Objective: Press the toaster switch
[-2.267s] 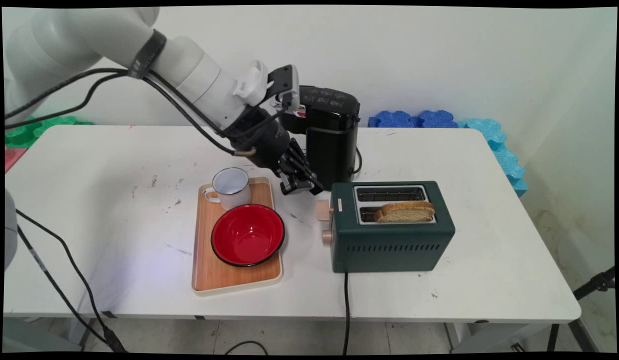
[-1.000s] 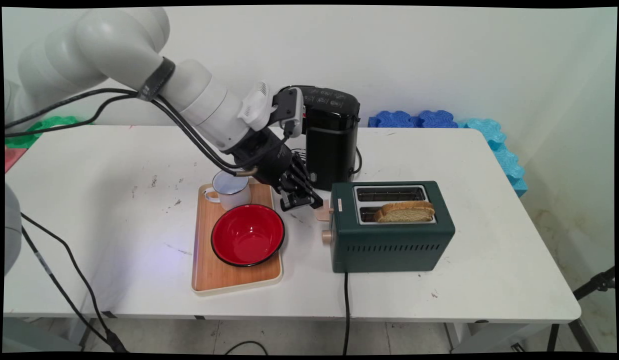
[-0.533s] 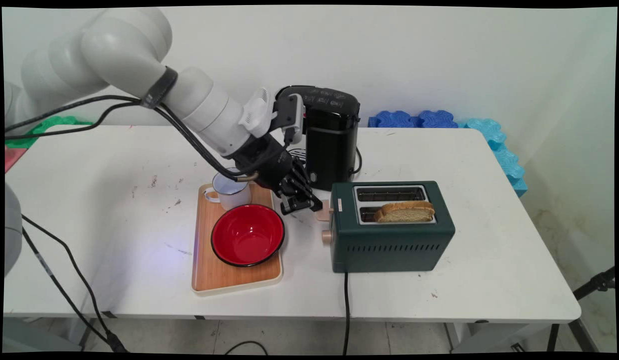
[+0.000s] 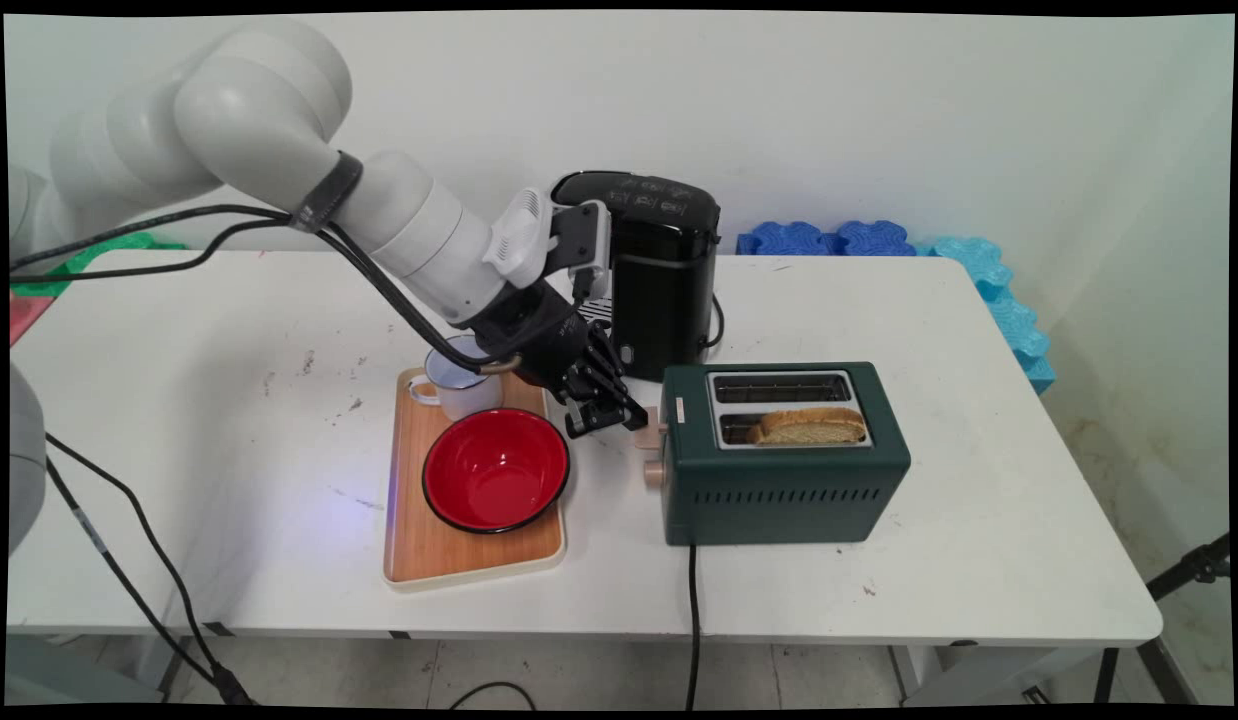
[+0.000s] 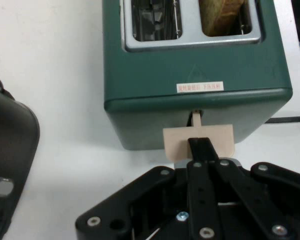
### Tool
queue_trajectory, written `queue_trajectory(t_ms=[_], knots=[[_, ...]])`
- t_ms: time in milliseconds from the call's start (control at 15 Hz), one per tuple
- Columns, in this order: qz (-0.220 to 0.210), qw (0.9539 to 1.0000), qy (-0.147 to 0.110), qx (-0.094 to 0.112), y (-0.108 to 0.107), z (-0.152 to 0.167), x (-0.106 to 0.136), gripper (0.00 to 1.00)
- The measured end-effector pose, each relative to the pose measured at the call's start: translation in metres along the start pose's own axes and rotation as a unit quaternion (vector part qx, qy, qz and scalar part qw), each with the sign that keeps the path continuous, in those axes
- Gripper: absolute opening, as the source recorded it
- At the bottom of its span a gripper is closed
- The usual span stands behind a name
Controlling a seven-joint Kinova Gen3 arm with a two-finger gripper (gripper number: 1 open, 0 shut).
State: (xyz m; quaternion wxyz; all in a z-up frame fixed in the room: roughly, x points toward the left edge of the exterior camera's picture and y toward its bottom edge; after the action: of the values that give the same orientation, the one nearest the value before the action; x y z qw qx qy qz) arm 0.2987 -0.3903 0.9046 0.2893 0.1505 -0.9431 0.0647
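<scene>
The white table (image 4: 879, 300) carried a dark green two-slot toaster (image 4: 784, 480) near its middle, with a black coffee machine (image 4: 664, 280) just behind it and a wooden tray with a cream rim (image 4: 419, 560) to its left. On the tray stood a red enamel bowl with a black rim (image 4: 496, 470) and, behind it, a white enamel mug (image 4: 459, 385). A slice of browned bread (image 4: 809, 427) sat in the toaster's nearer slot, lower than it had been half a second before.

The black two-finger gripper (image 4: 619, 420) pressed on the toaster's pale wooden lever tab (image 5: 197, 141), which had travelled down the end face over the last second and lay close above the round wooden knob (image 4: 654, 472). That drop, with the bread sinking, suggested the lever was being pushed down. In the hand view the jaws looked drawn together, their tips resting on the tab rather than clamping it.
</scene>
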Motion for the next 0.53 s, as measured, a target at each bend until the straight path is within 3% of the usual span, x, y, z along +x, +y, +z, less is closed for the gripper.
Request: queue_trajectory(t_ms=[533], knots=[[0.002,1.0,-0.002,0.001,0.0004,0.0097,-0.0032,0.0]])
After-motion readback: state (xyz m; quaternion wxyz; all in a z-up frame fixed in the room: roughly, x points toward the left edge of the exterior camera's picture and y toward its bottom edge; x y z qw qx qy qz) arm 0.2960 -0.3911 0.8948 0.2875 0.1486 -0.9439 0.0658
